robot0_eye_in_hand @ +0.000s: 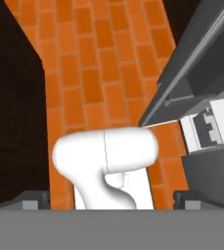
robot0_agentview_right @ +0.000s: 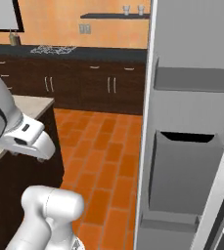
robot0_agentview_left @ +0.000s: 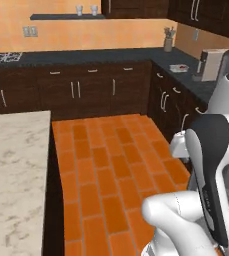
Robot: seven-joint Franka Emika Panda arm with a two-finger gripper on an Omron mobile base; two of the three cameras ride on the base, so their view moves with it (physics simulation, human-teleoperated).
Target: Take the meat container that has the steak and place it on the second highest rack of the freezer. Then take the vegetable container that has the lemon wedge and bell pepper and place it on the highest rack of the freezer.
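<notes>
The freezer's open door (robot0_agentview_right: 191, 117) stands tall and grey at the right of the right base view, with a dark grey door bin (robot0_agentview_right: 182, 176) on its inner face. In the hand view the door's grey edge (robot0_eye_in_hand: 196, 63) slants across the upper right. My gripper (robot0_eye_in_hand: 113, 197) points down at the orange tile floor, open wide, its two dark fingertips (robot0_eye_in_hand: 35, 197) far apart with nothing between them. The meat container with the steak, the vegetable container with the lemon wedge and bell pepper, and both racks are out of view.
A marble-topped island (robot0_agentview_left: 11, 170) lies left of the orange floor (robot0_agentview_left: 111, 165). Dark cabinets under a dark counter (robot0_agentview_left: 86, 55) run along the back and right walls. On the right counter sit a small flat pale item (robot0_agentview_left: 178, 67) and a pale boxy appliance (robot0_agentview_left: 211, 64).
</notes>
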